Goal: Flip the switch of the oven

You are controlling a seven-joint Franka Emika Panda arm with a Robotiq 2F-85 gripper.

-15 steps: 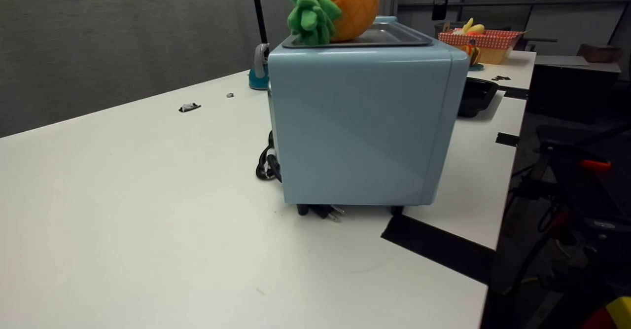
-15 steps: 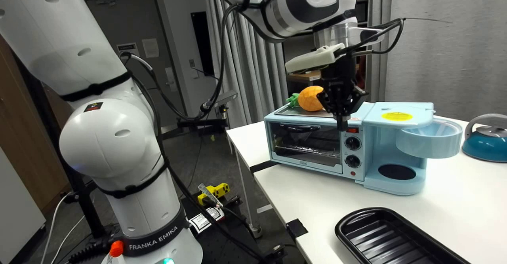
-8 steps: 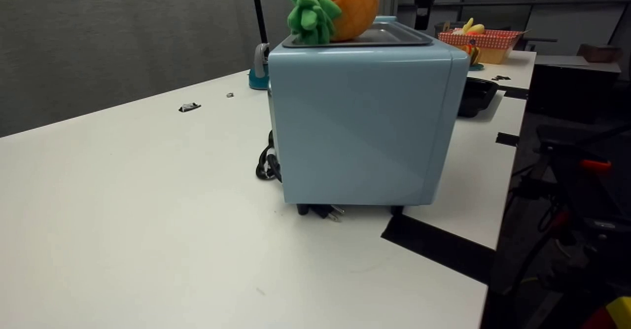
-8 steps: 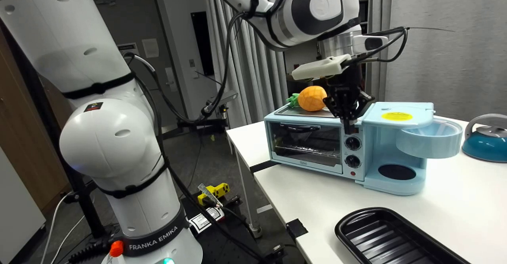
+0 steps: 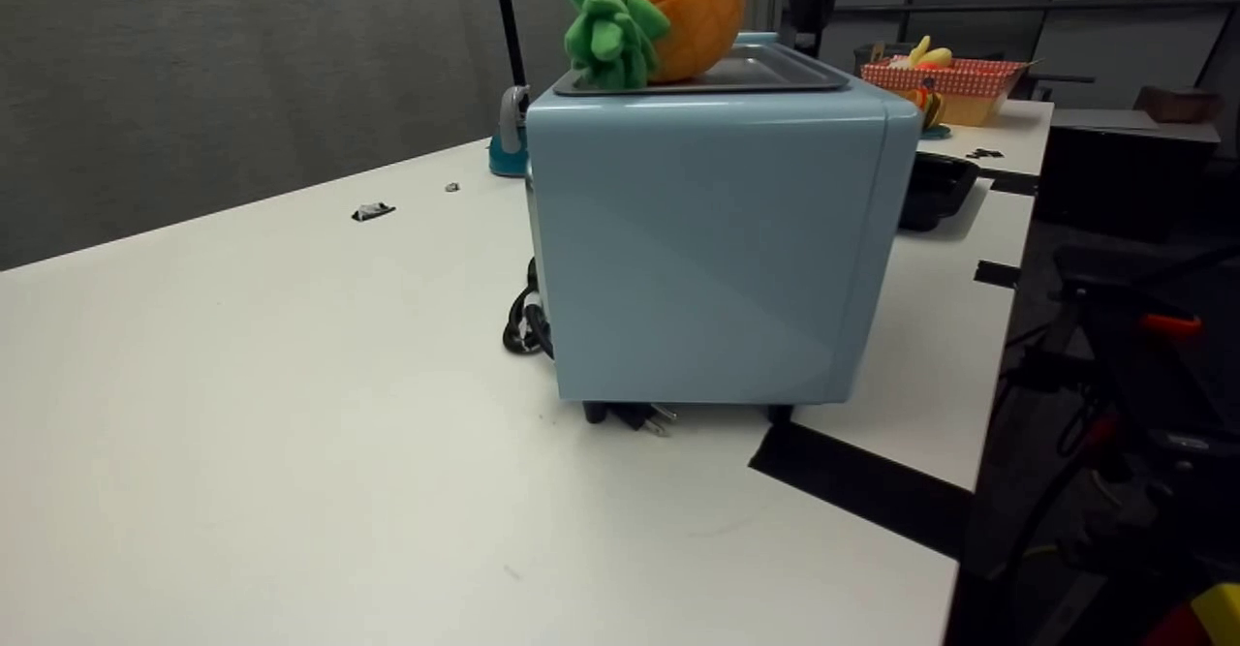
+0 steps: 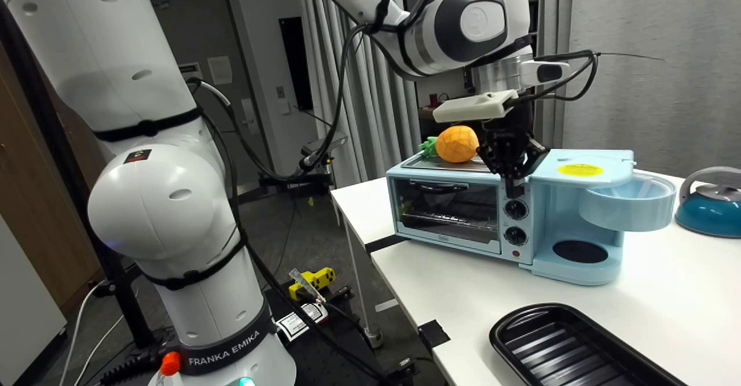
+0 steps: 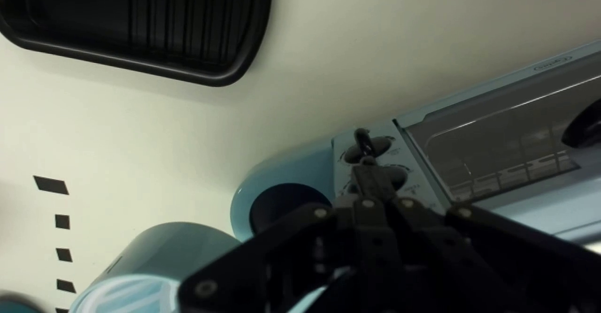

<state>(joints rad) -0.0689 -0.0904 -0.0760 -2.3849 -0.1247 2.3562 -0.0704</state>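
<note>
Grey curtain (image 6: pixel 660 96) behind, white tabletop (image 6: pixel 457 299) beneath. Item: pale blue toaster oven (image 6: pixel 538 224), on the tabletop, its front turned toward my Panda arm (image 6: pixel 156 195), so placed, I judge, to bring the controls within reach. Item: my gripper (image 6: pixel 514 194), narrow, fingers (image 7: pixel 362 181) together, nothing seen between them; it points down before the control panel (image 6: pixel 515 223), to all appearance just above the upper dial (image 6: pixel 515 209), a joined tip being, I think, the apt tool for a small switch. Switch: not made out; probably behind my fingertips. Contact with the panel: I cannot tell. Lower dial (image 6: pixel 515 235): beneath the upper; a slip downward could knock either. Plush pineapple (image 5: pixel 693 16), green-leaved: on the metal tray (image 5: pixel 765 70) atop the oven, presumably as pretend cooking. Power cord (image 5: pixel 523 326): looped behind the oven; plug (image 5: pixel 641 419) underneath, presumably its own, prongs bare, so the flip is likely to light nothing. Surface, further: ribbed black pan (image 6: pixel 570 342), in front of the oven and apart from it; teal kettle (image 6: pixel 715 211), past the control-panel end; black tape strip (image 5: pixel 862 486), running from near an oven foot to the table edge, perhaps a position mark. Room: grey door (image 6: pixel 197 27); gingham-lined basket (image 5: pixel 969 84) with what look like toy foods (image 5: pixel 936 58), in the background; yellow power strip (image 6: pixel 315 282), by the foot of my arm.
</note>
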